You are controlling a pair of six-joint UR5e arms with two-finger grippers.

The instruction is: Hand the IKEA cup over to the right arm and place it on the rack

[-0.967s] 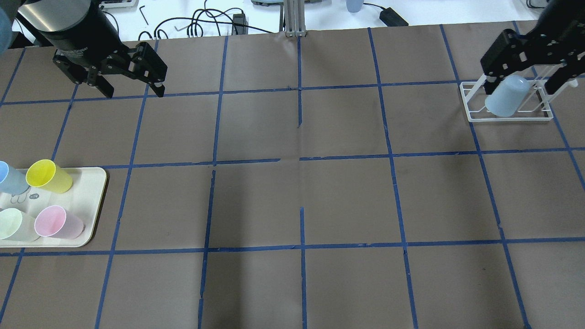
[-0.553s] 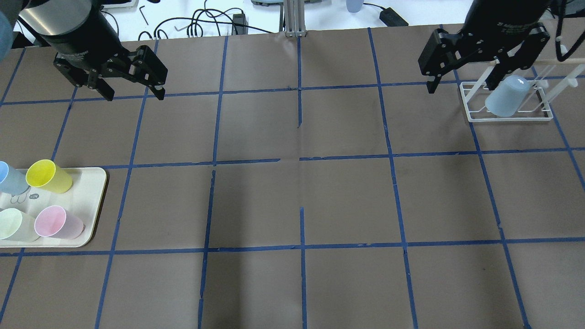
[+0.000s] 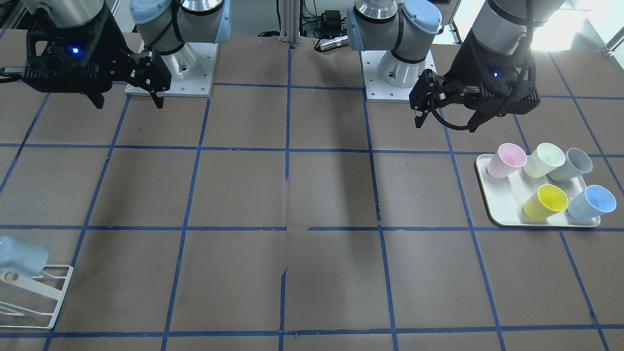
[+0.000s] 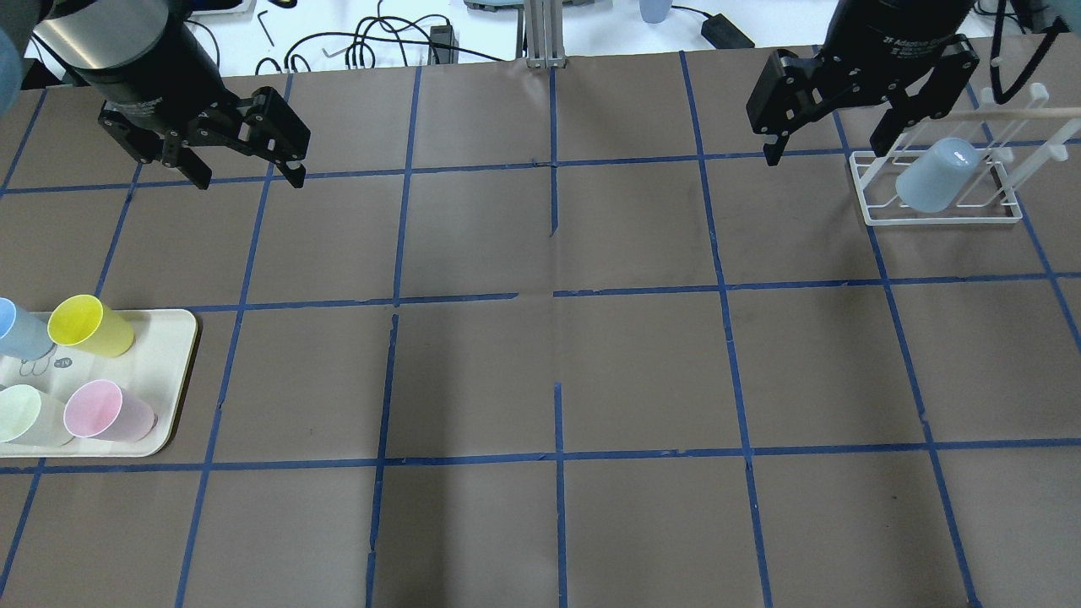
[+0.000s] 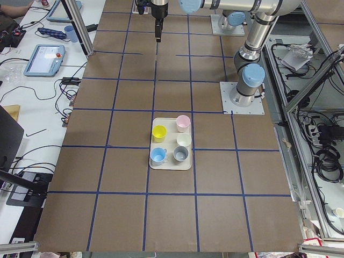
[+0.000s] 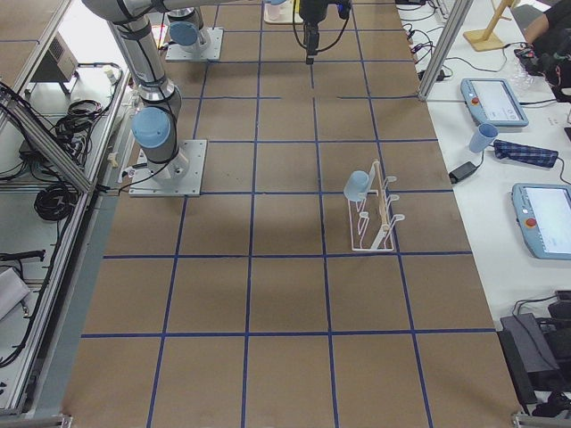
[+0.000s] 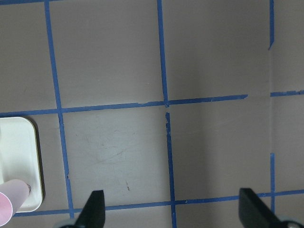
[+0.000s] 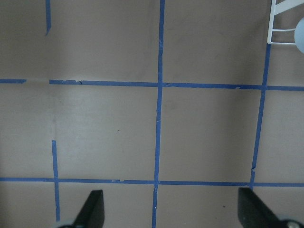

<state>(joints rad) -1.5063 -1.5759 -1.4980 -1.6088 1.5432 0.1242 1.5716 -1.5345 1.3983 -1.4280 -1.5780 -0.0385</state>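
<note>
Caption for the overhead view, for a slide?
IKEA cup sits on the rack; right gripper and left gripper open, empty.

Viewed from overhead, the rack (image 4: 946, 221), with the IKEA cup (image 4: 933, 179) hung on it, blocks 2 o'clock from centre; the tray (image 4: 165, 371) of cups (image 4: 89, 325) blocks 8 o'clock. The bare table (image 4: 557, 371) between gives open passage (left gripper (image 4: 249, 179) hangs at 10, right gripper (image 4: 826, 154) at 2).

Front view: rack (image 3: 39, 288) & IKEA cup (image 3: 19, 256) cut by left edge. Overhead: tray (image 4: 160, 371) runs off left edge, blue cup (image 4: 15, 331) partly out. L wrist view: pink cup (image 7: 7, 211) clipped at corner. R wrist view: rack & cup just slivers top-right.
</note>
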